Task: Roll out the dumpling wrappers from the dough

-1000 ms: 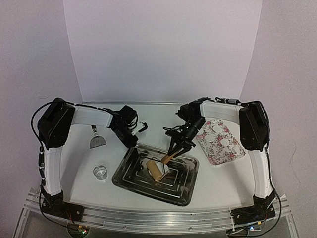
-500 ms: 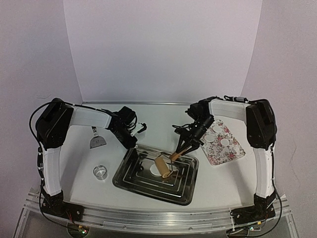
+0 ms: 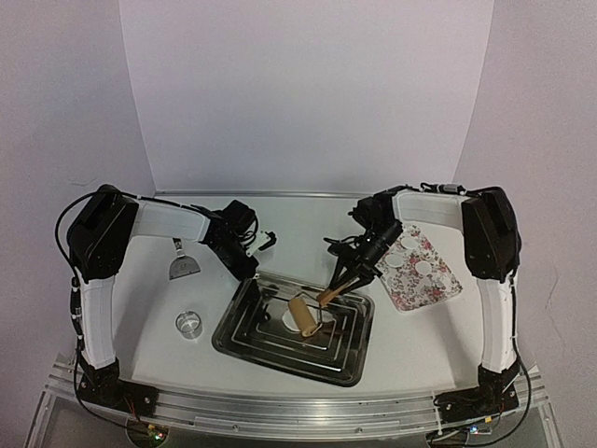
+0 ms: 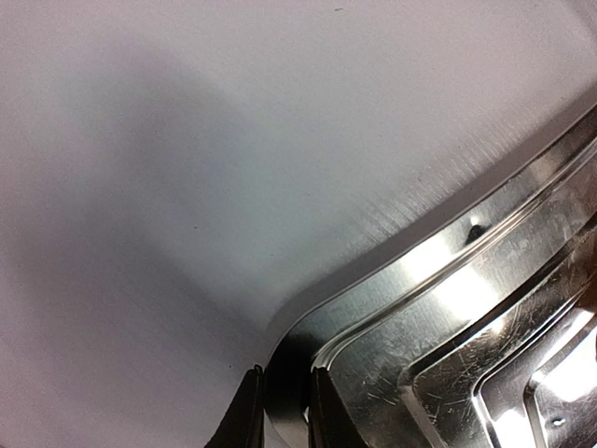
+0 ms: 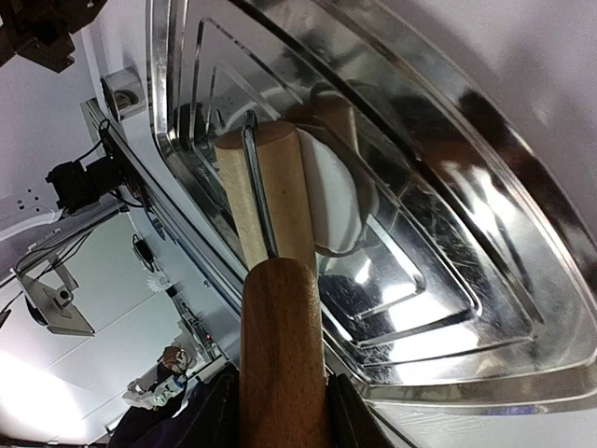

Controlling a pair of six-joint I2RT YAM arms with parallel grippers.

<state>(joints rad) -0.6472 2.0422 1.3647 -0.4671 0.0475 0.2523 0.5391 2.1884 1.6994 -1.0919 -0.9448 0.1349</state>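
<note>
Left fingers pinched shut on tray rim. Right fingers grip wooden roller by handle, drum on white dough inside tray.

Your top external camera sits high behind the near edge, looking down over the whole table. Your left wrist camera faces down, very near the corner of the metal tray. Your right wrist camera looks closely along the roller handle. All three share the tray; top and right wrist share the dumpling wrapper.
</note>
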